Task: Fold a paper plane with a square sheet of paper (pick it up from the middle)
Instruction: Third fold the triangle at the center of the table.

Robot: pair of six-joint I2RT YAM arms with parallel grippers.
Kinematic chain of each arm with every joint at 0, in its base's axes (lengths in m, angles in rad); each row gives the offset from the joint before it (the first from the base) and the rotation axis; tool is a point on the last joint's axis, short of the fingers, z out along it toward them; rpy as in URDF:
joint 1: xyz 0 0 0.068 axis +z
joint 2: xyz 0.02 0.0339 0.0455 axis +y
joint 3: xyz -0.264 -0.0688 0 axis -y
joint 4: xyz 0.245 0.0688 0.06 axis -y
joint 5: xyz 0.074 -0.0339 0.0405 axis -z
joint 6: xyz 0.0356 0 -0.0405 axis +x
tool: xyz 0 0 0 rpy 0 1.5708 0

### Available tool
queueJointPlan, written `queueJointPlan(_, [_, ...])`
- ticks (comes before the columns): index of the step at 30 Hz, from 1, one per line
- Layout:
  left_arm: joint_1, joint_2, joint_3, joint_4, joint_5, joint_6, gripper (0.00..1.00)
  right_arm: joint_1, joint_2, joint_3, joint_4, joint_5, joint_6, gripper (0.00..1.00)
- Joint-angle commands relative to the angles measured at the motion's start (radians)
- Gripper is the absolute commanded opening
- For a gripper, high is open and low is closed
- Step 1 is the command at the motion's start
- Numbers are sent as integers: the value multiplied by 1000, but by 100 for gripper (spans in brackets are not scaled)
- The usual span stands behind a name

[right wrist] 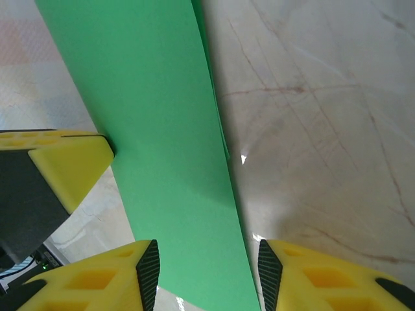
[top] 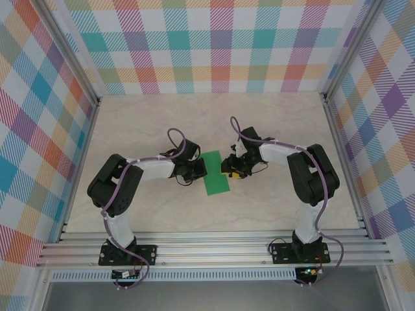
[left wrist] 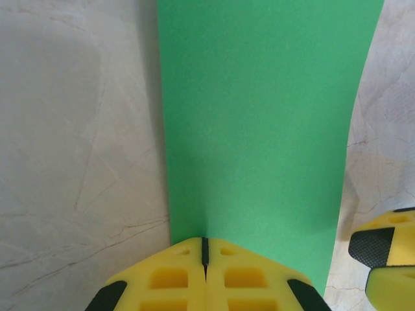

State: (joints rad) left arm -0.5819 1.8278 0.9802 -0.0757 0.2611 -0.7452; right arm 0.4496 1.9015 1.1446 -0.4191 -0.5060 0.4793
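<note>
On the left of the top view, the left arm bends at the elbow and reaches inward across the pale table (top: 162, 123). Its left gripper (top: 196, 170) is shut, fingertips meeting the left long edge of the green sheet of paper (top: 215, 175). Whether it pinches or only presses that edge cannot be told.

The sheet lies at the table's middle between both grippers, as a narrow rectangle that looks folded in half. Its long axis runs from far to near.

On the right, the right arm mirrors the left arm's pose. The right gripper (right wrist: 207, 265) has its jaws partly apart, with the sheet's opposite edge lying in the gap. Both grippers are equally near, so the coming fold probably turns on this two-sided hold across the short width.
</note>
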Motion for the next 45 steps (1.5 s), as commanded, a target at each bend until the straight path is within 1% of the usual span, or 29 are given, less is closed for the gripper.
queueJointPlan(1, [-1,-15,-28,-25,10,14,3,6,17,53,-1,9,-41,47])
queueJointPlan(6, [4,-16,-30,-23,16,13,3,6,54,118,-33,68,-57,47])
queueJointPlan(12, [5,-15,-31,-18,27,11,3,6,114,176,-48,57,-62,47])
queueJointPlan(18, [5,-18,-34,-13,30,9,3,6,119,150,-26,-2,-64,45])
queueJointPlan(23, [5,-18,-35,-15,28,9,3,6,90,106,-24,-48,-68,44])
queueJointPlan(27, [5,-12,-29,-13,34,6,3,6,53,46,-1,-58,-61,44])
queueJointPlan(35, [6,-6,-26,-6,42,5,3,6,-7,-26,32,-134,-46,43])
queueJointPlan(39, [5,-4,-24,-6,50,12,4,6,-24,-37,41,-137,-41,42])
queueJointPlan(45, [5,-1,-16,-23,64,43,5,5,-4,11,26,-123,-41,39])
